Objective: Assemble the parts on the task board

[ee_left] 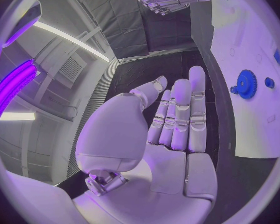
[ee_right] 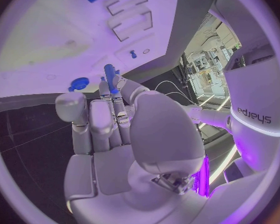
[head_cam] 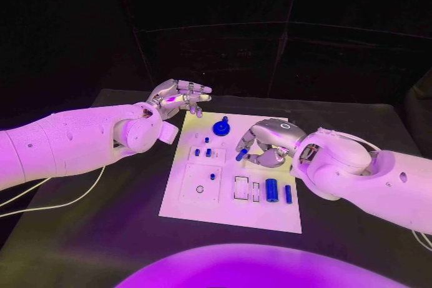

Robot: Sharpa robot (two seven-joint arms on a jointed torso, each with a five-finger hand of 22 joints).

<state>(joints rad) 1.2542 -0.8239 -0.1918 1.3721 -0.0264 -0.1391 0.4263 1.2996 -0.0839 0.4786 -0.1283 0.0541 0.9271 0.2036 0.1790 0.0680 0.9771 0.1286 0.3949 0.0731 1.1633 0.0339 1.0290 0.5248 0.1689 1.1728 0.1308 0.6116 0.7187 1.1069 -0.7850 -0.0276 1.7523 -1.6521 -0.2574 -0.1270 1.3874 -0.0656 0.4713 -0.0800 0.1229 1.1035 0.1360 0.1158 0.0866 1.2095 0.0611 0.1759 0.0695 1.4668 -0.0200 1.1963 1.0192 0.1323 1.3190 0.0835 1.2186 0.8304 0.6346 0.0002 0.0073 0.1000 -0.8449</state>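
board: white rectangular task board (head_cam: 236,208) lies flat in the middle of the black desk (head_cam: 108,238), long side running away from the robot.
right hand: silver right hand (head_cam: 264,144) hovers over the board's right-centre in the head view, grasping a small blue cylindrical peg (head_cam: 241,154) between its fingertips – the peg juts down and to the left of the fingers; in the right wrist view the same peg (ee_right: 109,76) stands along the fingertips.
left hand: silver left hand (head_cam: 180,95) sits at the board's upper left corner, released, fingers extended and close together, nothing in it; the left wrist view shows its flat palm (ee_left: 174,129) bare.
handling, judged: the peg looks like hard, light plastic, stiff and smooth, so it may slip or twist in a fingertip pinch; taking it near the mid-length with one end free seems best for seating it in a hole.
gear: one blue toothed gear (head_cam: 221,126) stands near the board's top centre, likely rigid, best held by the rim.
count, head view: one held peg; two blue cylinders (head_cam: 272,190) lying lower right – one thick, one thin; about four tiny blue studs (head_cam: 207,152) centre-left, too small to count surely; one small ring (head_cam: 200,189) at lower left.
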